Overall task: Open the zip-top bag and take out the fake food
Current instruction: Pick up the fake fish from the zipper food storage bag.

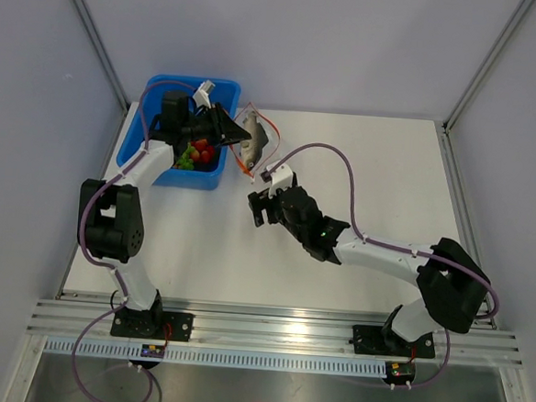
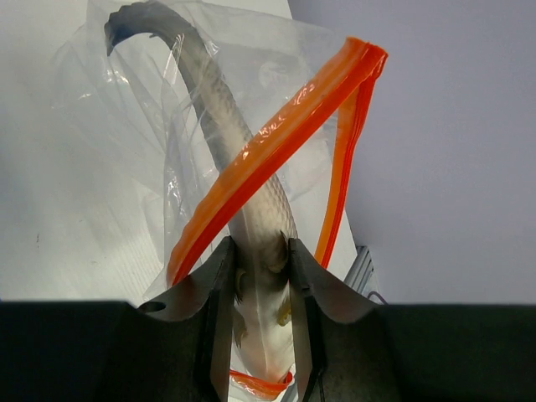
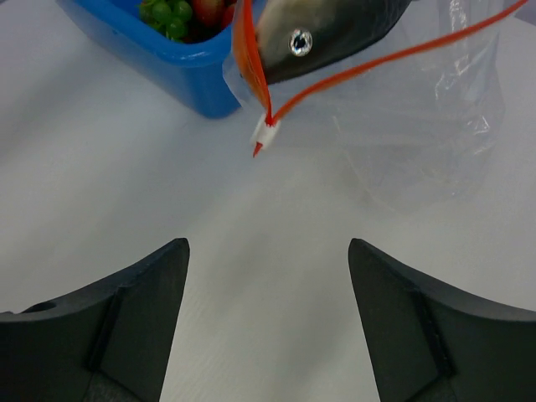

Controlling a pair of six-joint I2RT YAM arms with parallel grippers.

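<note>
The left gripper's point(image 2: 260, 248) jaws clamp the grey fish point(image 2: 224, 138) inside the open zip-top bag point(image 2: 126, 117), holding both aloft beside the blue tub point(image 1: 154, 92), probably to tip it in; the right gripper point(image 3: 268, 244) hangs wide open, empty, nearby.

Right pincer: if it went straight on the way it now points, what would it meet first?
Probably the zip-top bag, at the slider end of its orange zip strip, with the grey fish just behind; depth is unclear.
</note>
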